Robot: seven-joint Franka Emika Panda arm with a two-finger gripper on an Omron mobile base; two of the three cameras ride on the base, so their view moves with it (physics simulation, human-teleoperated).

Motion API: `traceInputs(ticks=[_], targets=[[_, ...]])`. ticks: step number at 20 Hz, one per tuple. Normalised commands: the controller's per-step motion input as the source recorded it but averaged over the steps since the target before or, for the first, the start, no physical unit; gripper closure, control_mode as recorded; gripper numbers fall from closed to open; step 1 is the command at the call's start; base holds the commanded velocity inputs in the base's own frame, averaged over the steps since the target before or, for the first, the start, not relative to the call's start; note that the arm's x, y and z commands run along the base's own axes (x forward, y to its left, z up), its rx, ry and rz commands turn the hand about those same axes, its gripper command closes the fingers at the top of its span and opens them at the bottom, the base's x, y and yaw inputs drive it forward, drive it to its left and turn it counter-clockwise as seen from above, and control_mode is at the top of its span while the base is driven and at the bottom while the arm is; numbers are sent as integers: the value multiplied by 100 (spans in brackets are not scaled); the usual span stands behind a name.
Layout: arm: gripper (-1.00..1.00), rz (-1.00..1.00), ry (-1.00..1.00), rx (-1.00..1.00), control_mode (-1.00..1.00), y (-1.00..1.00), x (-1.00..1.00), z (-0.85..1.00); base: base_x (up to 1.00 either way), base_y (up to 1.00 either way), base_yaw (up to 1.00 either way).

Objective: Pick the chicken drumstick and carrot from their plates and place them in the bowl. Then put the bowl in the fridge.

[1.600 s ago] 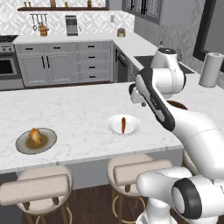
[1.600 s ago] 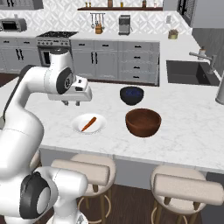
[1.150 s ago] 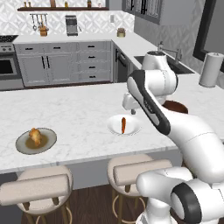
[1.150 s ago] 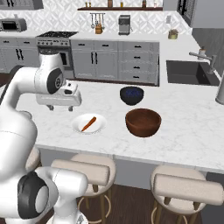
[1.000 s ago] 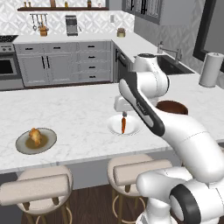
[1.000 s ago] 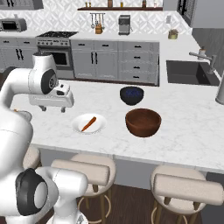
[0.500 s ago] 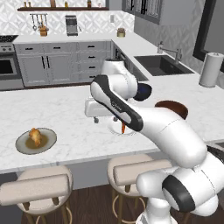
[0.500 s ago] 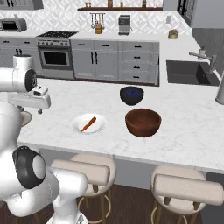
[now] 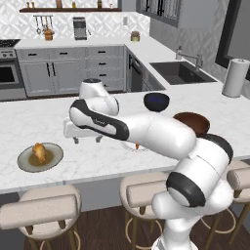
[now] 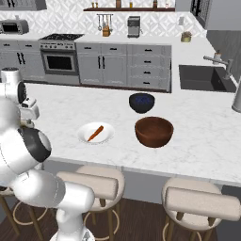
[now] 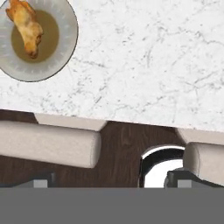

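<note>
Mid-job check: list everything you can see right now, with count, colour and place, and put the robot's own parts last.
chicken drumstick: one, golden-brown, on the olive-grey plate.
olive-grey plate: one, brown centre, left end of the island counter near the front edge.
carrot: one, orange-red, lying on the white plate.
white plate: one, on the counter left of the brown bowl.
brown bowl: one, coppery brown, on the counter, nothing seen inside.
dark bowl: one, navy, behind the brown bowl.
island counter: one, white marble.
stools: cream cushions, under the counter's front edge.
paper towel roll: one, white, beside the sink.
gripper: one, jaws open, holding nothing, above the counter between the two plates.
</note>
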Motion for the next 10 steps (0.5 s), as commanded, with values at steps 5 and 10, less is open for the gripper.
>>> traceInputs(ticks=[5,10], targets=[[-100,-5,2,-5,-100,100,72,-32,0,0,0],[-100,-1,5,-3,-100,96,52,-44,0,0,0]])
